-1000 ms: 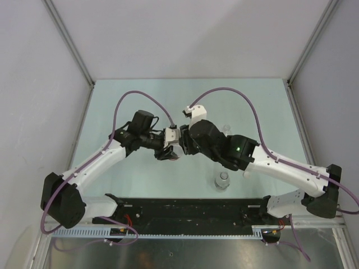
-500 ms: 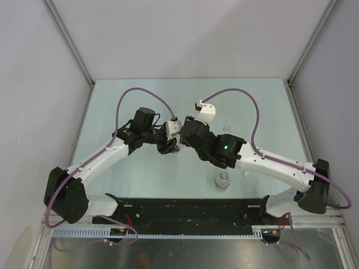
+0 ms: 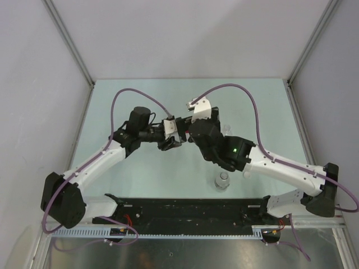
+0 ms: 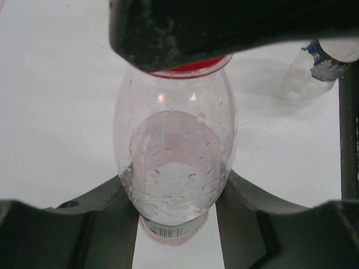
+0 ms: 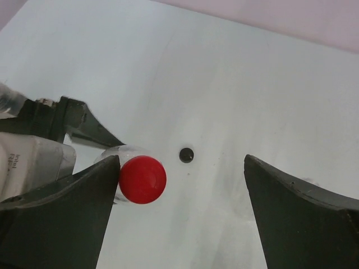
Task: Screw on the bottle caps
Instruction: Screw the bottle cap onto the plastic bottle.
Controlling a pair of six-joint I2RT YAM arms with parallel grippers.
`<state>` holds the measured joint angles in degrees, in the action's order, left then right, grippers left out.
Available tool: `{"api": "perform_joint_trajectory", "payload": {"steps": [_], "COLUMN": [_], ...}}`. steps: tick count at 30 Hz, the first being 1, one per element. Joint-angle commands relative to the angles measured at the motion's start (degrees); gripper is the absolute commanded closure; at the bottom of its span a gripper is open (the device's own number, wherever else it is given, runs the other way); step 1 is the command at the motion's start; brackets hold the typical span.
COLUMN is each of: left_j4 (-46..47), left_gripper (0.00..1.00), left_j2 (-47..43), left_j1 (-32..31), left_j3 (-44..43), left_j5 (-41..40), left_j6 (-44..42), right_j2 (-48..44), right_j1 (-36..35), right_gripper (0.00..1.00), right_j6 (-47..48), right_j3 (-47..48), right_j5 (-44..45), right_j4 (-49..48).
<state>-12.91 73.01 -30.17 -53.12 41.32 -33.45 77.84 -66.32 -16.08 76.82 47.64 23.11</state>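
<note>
Near bottle: a small clear plastic bottle (image 3: 223,181) stands upright on the pale green table (image 3: 157,179), just ahead of the arm bases and well apart from both pincers. Its top looks pale. Whether a cap sits there is too small to tell.

Held bottle: a second small clear plastic bottle, beaded with droplets inside (image 4: 174,145), is at mid-table where the two arms meet.

Held bottle, handling: judged light, thin-walled and smooth, so it is likely to dent or slip under a hard squeeze. Take hold at the broad body and leave the neck free.

Left pincer (image 4: 175,190): partly closed and clenched on the body of the held bottle, one finger on each side.

Red cap: a small round red plastic cap (image 5: 142,179) sits on the neck of the held bottle. How far it is threaded on cannot be told.

Red cap, handling: judged stiff, slick and very light. Take hold across the rim with both pads square to it. An off-centre pinch could tilt it on the thread.

Right pincer (image 5: 180,162): spread wide and gripping nothing. One finger (image 5: 61,213) is just beside the red cap, and contact cannot be told. The other finger is well apart from it.

Far bottle: a third small clear plastic bottle (image 3: 226,129) is on the table just behind the right arm. Its cap state is unclear.
</note>
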Motion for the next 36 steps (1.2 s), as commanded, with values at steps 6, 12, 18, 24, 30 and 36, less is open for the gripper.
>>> {"api": "perform_joint_trajectory", "payload": {"steps": [6,12,18,24,30,36], "left_j4": [2.81,1.85,-2.61,-5.26,-7.61,-10.06], "left_gripper": [0.46,0.45,0.46,0.47,0.48,0.48], "left_j2": [-2.15,-2.28,-2.76,-3.61,-3.73,-4.5], "left_j1": [-2.42,-1.51,-1.28,-1.21,-1.28,-1.33], "left_j3": [1.43,1.35,1.44,1.98,2.97,4.1], "left_j5": [0.35,5.36,9.66,11.85,12.2,12.72], "left_j6": [-1.45,-2.42,-7.31,-9.63,-12.91,-16.59], "right_j2": [-6.21,-10.18,-15.88,-19.26,-20.58,-19.13], "right_j1": [-5.88,-6.58,-8.32,-8.37,-8.47,-8.29], "right_gripper": [0.01,0.01,0.01,0.01,0.05,0.1], "right_j6": [15.81,18.56,27.46,27.56,34.94,43.34], "right_j3": [-6.37,-7.45,-7.45,-7.4,-7.47,-7.47], "right_j5": [-40.69,-49.7,-44.23,-38.98,-41.34,-39.29], "right_j4": [-14.56,-9.31,3.88,4.65,10.31,10.07]}}
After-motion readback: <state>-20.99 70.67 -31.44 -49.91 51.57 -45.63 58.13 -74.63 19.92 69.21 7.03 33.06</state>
